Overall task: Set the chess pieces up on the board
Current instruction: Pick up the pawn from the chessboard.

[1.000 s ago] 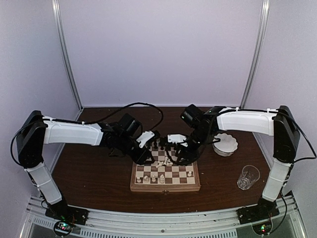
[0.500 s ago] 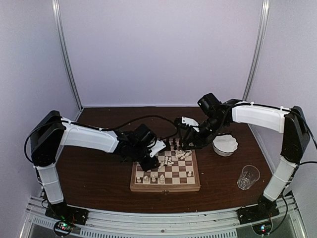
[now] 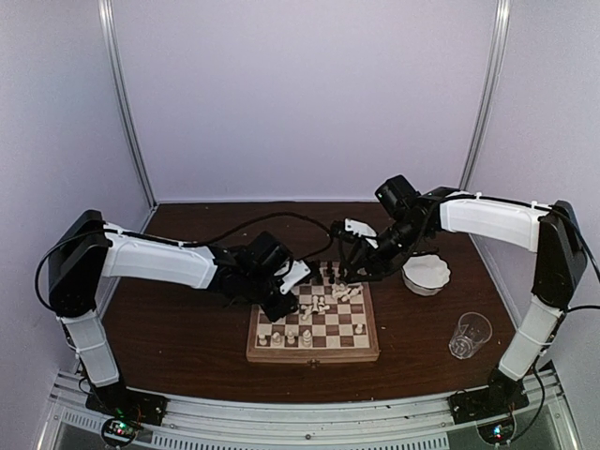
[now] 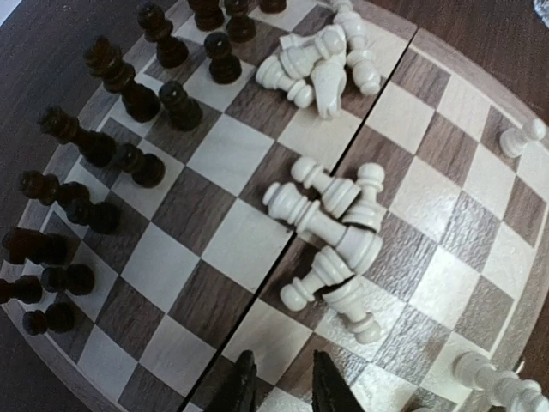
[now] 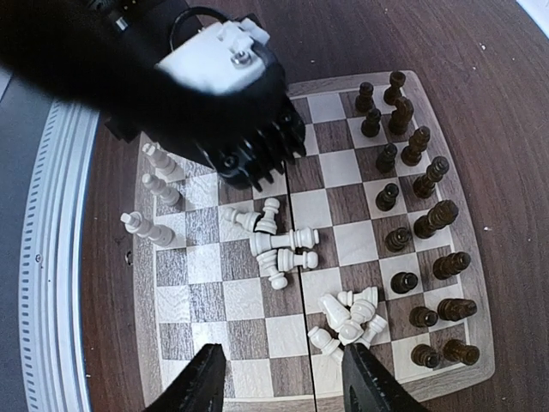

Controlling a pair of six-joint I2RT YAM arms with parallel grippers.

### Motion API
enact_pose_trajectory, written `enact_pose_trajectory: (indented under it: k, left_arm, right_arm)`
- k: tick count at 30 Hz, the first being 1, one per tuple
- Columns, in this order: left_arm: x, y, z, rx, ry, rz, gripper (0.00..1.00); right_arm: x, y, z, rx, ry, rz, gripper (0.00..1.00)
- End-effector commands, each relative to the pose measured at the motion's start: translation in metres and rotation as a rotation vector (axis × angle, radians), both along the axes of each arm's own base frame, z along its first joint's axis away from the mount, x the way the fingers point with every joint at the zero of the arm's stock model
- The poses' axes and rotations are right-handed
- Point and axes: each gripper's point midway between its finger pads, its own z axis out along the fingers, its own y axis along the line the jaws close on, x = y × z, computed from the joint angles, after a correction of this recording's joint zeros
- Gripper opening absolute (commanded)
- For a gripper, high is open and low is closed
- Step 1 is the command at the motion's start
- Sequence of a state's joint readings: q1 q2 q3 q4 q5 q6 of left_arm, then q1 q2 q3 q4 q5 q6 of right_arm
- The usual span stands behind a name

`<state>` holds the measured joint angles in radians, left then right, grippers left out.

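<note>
The board [image 3: 314, 354] lies at the table's middle. Dark chess pieces [image 5: 420, 215] stand in two rows along its far side, also seen as dark pieces [image 4: 129, 94]. White pieces lie toppled in two heaps: one heap [image 4: 330, 227] mid-board, another heap [image 4: 330, 64] nearer the dark rows. A few white pieces [image 5: 154, 184] stand on the near rows. My left gripper [image 4: 283, 386] hovers low over the board just short of the mid-board heap, its jaws narrowly apart and holding nothing. My right gripper [image 5: 283, 378] hangs high over the board's far edge, half open and empty.
A white scalloped bowl [image 3: 427, 272] sits right of the board, and a clear glass [image 3: 470, 335] stands nearer the front right. The left arm's wrist [image 5: 223, 86] hangs over the board's left part.
My right gripper has lifted off the board's middle and drawn back to the far edge. My left gripper has shifted onto the board towards the fallen white pieces, its jaws narrowing.
</note>
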<state>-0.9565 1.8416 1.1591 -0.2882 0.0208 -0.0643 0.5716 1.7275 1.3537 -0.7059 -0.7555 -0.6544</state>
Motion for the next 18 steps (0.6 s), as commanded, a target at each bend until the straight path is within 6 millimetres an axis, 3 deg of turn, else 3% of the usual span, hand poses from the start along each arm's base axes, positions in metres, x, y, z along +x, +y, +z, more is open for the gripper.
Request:
enact_pose_trajectory:
  k: [1,11,18]
  left_arm:
    - [-0.005,-0.020,0.026,-0.144,0.026,0.000,0.25]
    - [-0.012,-0.035,0.003,-0.086,0.065,-0.016,0.30]
    - [-0.010,-0.026,-0.013,-0.020,0.069,0.020,0.22]
  right_arm:
    - [-0.002,-0.001,0.005,0.025,0.007,0.000,0.49]
    - [-0.002,-0.002,0.002,0.018,0.015,-0.002,0.49]
    - [-0.002,-0.002,-0.001,0.017,0.021,-0.002,0.49]
